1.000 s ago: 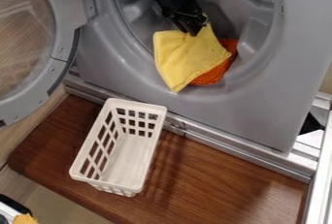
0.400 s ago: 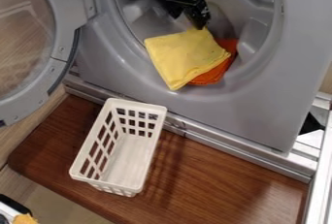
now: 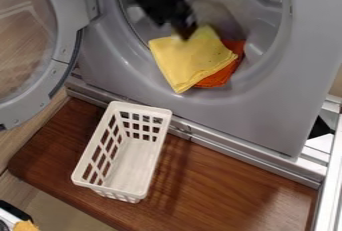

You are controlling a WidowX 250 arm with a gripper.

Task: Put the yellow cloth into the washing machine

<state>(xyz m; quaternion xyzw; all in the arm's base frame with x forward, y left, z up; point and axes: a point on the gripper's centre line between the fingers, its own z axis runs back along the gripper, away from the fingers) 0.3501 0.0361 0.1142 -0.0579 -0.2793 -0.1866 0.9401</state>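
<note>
Right at washing machine (image 3: 235,109) mouth, yellow cloth (image 3: 188,61), end effector (image 3: 183,33) by its edge, cannot tell whether spread

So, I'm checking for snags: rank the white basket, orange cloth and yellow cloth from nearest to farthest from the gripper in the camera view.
1. Yellow cloth, just below the gripper.
2. Orange cloth, lower right.
3. White basket, outside, lower left.

Yellow cloth (image 3: 187,60), matt fabric – basket (image 3: 141,107), smooth plastic – board (image 3: 227,187), glossy wood
</note>
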